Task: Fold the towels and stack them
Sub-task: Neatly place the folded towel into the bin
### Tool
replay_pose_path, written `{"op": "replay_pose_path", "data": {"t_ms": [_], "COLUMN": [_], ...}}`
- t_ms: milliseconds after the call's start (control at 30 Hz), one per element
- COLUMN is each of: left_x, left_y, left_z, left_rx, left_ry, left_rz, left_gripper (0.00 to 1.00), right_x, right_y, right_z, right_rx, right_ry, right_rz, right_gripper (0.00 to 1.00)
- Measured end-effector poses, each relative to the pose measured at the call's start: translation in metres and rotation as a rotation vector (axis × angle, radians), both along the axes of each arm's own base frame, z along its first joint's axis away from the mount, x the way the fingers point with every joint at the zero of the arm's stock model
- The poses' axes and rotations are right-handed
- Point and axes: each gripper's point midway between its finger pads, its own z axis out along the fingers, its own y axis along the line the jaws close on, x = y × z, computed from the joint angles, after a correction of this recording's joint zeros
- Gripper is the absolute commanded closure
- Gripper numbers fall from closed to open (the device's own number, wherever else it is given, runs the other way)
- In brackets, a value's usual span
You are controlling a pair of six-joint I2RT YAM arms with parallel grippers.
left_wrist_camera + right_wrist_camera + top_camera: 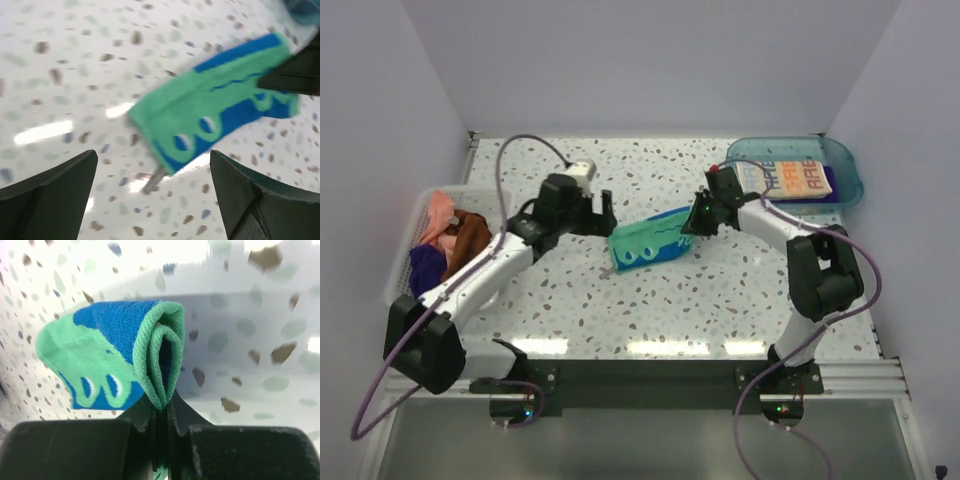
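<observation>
The right gripper [162, 412] is clamped on the layered edge of the crocodile towel [648, 243], probably to keep its folds together for a carry toward the blue tray [850, 182], where the RABBIT towel [790, 178] lies folded. The left gripper [604, 214] gapes wide and holds nothing, just beside the towel's other end. Over the middle of the table [720, 300], the towel is a compact green-and-blue bundle, eyes showing.
</observation>
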Motion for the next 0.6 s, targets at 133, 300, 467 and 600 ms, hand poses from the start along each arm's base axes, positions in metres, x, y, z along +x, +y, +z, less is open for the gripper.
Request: {"op": "replay_pose_path", "data": {"t_ms": [133,300,467,600], "left_x": [0.019,-0.007,-0.016,-0.015], "left_y": [0.101,0.137,0.147,0.154], "left_z": [0.009,-0.004,-0.021,-0.022], "left_rx": [-0.017,-0.005,0.050,0.075], "left_ry": [-0.018,-0.010,0.018,0.010], "left_rz": [0.260,0.345,0.378,0.408], "left_gripper": [0.00,0.00,0.00,0.00], "right_x": [0.041,0.092,0.127,0.155], "right_y": [-0.012,-0.034,-0.064,-0.096], "right_z": [0.027,0.064,0.105,0.134], "right_rx": [-0.052,-0.151,-0.248,-0.313], "right_ry": [-0.048,-0.121,-0.214,-0.278], "right_rz": [0.031,0.052,0.050,0.028], "right_gripper": [1.00,1.00,1.00,1.00]}}
